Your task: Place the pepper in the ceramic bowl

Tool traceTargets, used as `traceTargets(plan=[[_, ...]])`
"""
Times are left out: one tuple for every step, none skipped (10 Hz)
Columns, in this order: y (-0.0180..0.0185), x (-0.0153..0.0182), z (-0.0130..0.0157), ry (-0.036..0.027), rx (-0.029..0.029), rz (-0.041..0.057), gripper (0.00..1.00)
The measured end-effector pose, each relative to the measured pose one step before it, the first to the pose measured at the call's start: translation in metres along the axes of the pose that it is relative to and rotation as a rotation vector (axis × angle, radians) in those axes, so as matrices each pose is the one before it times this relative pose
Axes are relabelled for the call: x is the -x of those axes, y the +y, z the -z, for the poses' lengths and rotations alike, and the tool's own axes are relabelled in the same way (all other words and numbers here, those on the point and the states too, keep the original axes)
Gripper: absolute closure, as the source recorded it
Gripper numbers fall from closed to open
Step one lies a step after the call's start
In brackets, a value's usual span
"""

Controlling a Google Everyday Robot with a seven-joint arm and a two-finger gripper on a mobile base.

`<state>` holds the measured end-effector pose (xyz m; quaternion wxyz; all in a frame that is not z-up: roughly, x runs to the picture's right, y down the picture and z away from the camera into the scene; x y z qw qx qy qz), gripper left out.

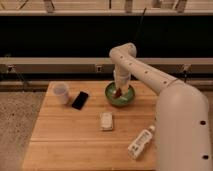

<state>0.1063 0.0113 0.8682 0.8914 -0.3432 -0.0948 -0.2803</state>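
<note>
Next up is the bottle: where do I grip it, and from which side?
Take the bottle mid-body from straight above, closing across its width. It lies flat and diagonal, cap toward the back right, so its long sides are exposed. The tool sits over the bowl.

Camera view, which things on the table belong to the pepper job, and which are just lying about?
For the job: pepper; green ceramic bowl; claw, down over the bowl at the table's far edge.
Lying about: white cup; black phone; white packet; white bottle, on its side.
</note>
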Motion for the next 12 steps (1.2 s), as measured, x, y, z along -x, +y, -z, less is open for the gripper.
traceTargets(plan=[[-0.00360,-0.00631,-0.00260,0.00198,0.00043,-0.00071,0.32],[-0.00399,-0.00454,-0.00361,-0.00231,-0.00274,0.00028,0.23],[-0.00080,-0.00339,-0.00319,-0.00178,-0.00118,0.00020,0.20],[0.00023,-0.00201,-0.00172,-0.00257,-0.00537,-0.00148,0.20],[0.00050,-0.00377,-0.00311,-0.00764,-0.01327,-0.00870,0.20],[0.00137,-0.00467,-0.00190,-0.00670,-0.01155,-0.01150,0.20],[0.00098,-0.00329,-0.00098,-0.00485,-0.00760,-0.00953,0.20],[0.00068,-0.00367,0.00010,-0.00473,-0.00884,-0.01625,0.20],[0.00203,-0.00562,0.00249,-0.00712,-0.01456,-0.02505,0.20],[0.00186,-0.00384,0.00623,-0.00568,-0.01508,-0.01646,0.20],[0.00295,-0.00392,0.00687,-0.00133,-0.01145,-0.00967,0.20],[-0.00014,0.00065,0.00433,0.00181,-0.00648,0.00305,0.20]])
